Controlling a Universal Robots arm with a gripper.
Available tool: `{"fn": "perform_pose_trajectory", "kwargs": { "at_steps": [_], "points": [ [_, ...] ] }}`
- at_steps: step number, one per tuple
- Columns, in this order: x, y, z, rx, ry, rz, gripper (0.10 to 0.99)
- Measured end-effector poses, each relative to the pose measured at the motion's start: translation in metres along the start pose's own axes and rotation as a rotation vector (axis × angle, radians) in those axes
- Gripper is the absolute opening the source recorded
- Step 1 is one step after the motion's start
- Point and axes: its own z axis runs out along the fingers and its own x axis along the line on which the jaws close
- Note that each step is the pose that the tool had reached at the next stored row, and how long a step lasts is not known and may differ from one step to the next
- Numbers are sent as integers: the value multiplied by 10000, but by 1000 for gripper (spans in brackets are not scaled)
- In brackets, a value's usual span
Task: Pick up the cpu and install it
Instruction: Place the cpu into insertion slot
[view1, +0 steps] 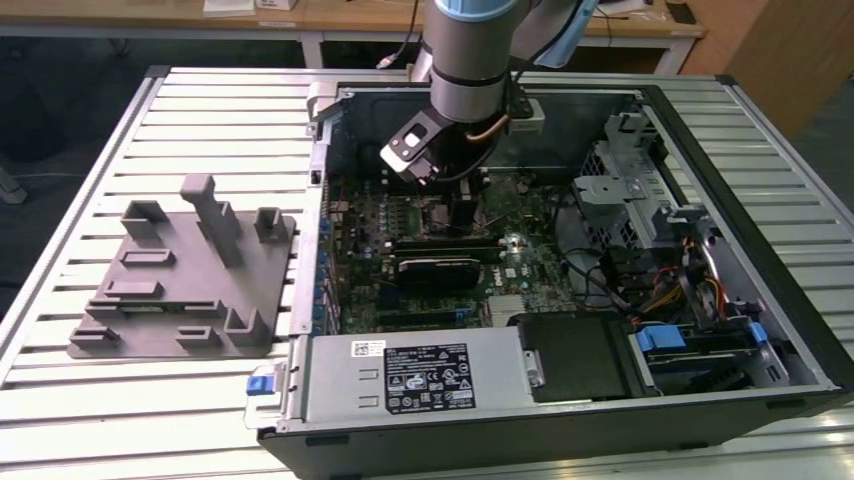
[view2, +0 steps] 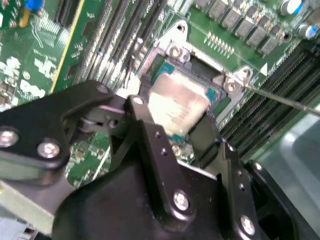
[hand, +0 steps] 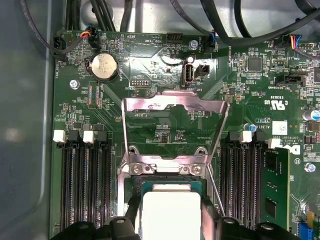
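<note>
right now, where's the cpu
In both wrist views the cpu sits gripped in the hand, at the motherboard socket, between the two memory slot banks.

light: bright, even | glare: cpu (hand: 171, 212) top washed white in first wrist view | shadow: case (view1: 534, 440) interior dim

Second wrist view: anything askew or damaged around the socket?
Nothing stands out. The cpu lies square to the socket frame, held by the gripper. The retention plate stands open in the first wrist view. Can't tell whether the cpu is fully seated.
</note>
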Motion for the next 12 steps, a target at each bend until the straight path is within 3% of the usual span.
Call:
{"fn": "perform_pose_trajectory", "kwargs": {
  "at_steps": [1, 2, 12],
  "points": [
    [0, 0, 0, 2, -2, -1, 553],
    [0, 0, -1, 3, -3, -1, 616],
    [-2, 0, -25, 5, -6, -1, 616]
  ]
}}
